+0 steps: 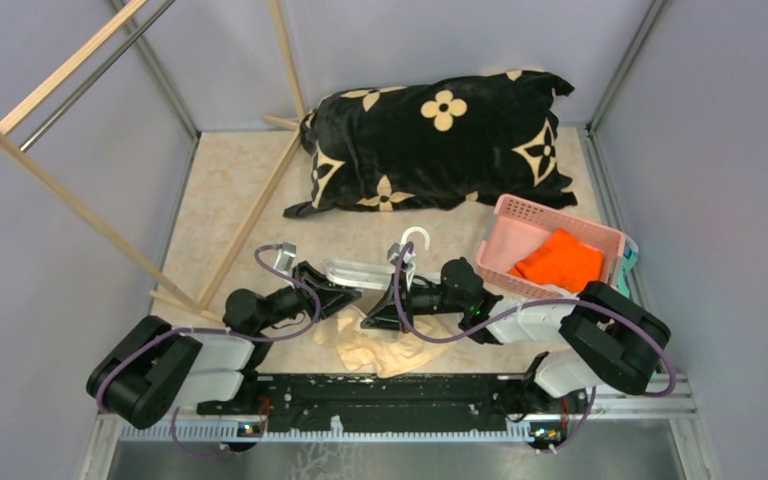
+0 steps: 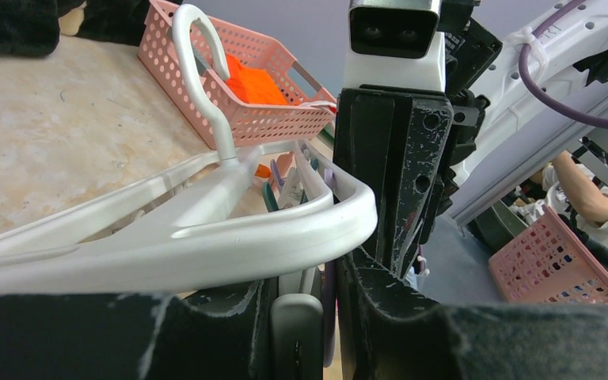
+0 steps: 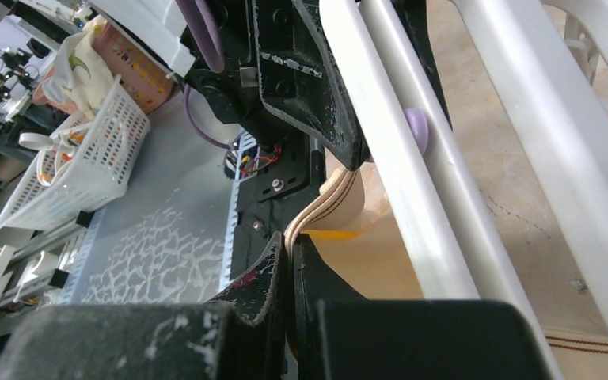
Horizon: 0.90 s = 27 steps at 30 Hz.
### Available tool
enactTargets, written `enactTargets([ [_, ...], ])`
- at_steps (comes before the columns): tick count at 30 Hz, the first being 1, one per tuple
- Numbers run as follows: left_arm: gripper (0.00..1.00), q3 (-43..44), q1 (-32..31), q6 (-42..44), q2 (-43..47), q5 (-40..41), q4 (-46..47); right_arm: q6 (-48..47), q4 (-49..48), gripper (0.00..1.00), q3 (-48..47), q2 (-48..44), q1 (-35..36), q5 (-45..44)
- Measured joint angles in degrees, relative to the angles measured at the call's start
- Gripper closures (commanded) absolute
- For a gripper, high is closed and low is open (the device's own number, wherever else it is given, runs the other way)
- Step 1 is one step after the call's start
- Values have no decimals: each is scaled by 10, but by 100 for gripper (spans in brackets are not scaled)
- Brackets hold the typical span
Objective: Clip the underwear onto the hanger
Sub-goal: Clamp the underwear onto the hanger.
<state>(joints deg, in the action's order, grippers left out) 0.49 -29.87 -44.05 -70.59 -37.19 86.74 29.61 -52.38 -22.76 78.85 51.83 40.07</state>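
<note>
One wooden rack (image 1: 90, 220) leans well to the left of the hanger (image 1: 355, 272). There are two grippers, and both meet at that hanger. The left gripper (image 1: 350, 290) comes in from the hanger's left. Its jaws stand narrow and pinch the hanger at a grey clip (image 2: 297, 332) just under the white rim. The one hanger is raised off the table and tilted, with its single hook curling up on the far side.

One pair of underwear (image 1: 380, 345) lies crumpled on the table, below the hanger and on its near side. One edge of it is lifted toward the frame. The right gripper (image 3: 290, 247) reaches in from the hanger's right with its jaws closed tight on that lifted cream edge, close beside the rim.

One black pillow (image 1: 440, 140) with cream flowers lies well behind the hanger, against the back wall. One pink basket (image 1: 525, 212) sits to the hanger's right, near its hook. It holds one orange cloth (image 1: 560, 262).
</note>
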Motion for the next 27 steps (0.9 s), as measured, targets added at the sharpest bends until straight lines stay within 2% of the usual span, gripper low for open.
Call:
enactTargets([
  [4, 100, 0, 0, -2, -3, -4, 0, 0, 2, 96, 0, 0, 0, -2],
  [8, 100, 0, 0, -1, -2, -3, 0, -18, 33, 80, -2, -2, 0, -6],
  [10, 100, 0, 0, 0, 0, -3, 0, -45, 84, 70, -7, -11, 0, -11],
  [11, 100, 0, 0, 0, 1, 0, -1, -59, 109, 60, -13, -17, 1, -15],
  [13, 100, 0, 1, 2, 2, 7, -2, -100, 179, 53, -33, -33, 2, -25],
  [21, 100, 0, 2, 14, 2, 32, -2, -223, 403, 43, -100, -82, 8, -94],
  [27, 100, -1, 0, 43, 40, 95, -7, -260, 492, 40, -137, -82, 86, -235],
])
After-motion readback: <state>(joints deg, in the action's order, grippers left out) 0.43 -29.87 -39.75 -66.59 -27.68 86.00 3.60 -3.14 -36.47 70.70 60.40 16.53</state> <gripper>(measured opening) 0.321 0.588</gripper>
